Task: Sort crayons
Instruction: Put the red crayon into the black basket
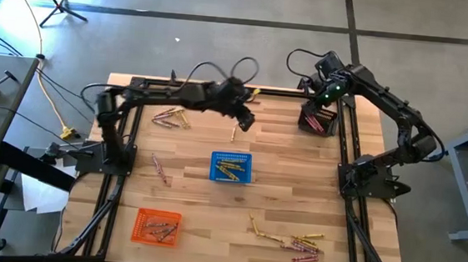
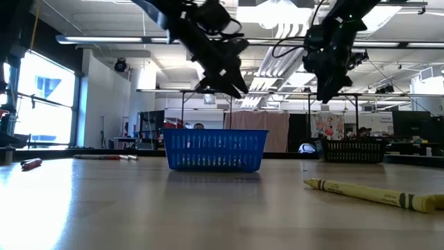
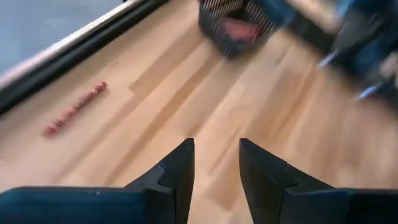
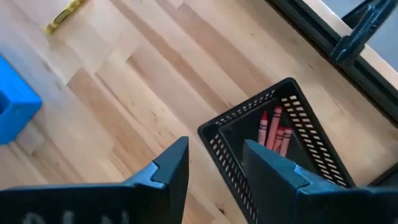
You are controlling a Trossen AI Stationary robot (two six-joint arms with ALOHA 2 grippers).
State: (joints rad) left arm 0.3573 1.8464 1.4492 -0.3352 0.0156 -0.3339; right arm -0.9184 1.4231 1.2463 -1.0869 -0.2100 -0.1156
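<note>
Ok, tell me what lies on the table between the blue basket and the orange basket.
Nothing: in the high view, only bare wood lies between the blue basket and the orange basket. The nearest loose crayons lie left of that stretch.

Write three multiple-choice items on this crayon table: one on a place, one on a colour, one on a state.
1. Where is the right hand?
A. above the dark basket
B. above the orange basket
C. on the table's front edge

2. What colour are the crayons in the dark basket?
A. yellow
B. red
C. blue

3. How do the left hand's fingers stand?
A. shut on a crayon
B. apart, holding nothing
C. shut on the blue basket

Answers:
1 A: the high view shows it over the dark basket at the back right.
2 B: the right wrist view shows red sticks inside.
3 B: the left wrist view shows bare table between its fingers.
</note>
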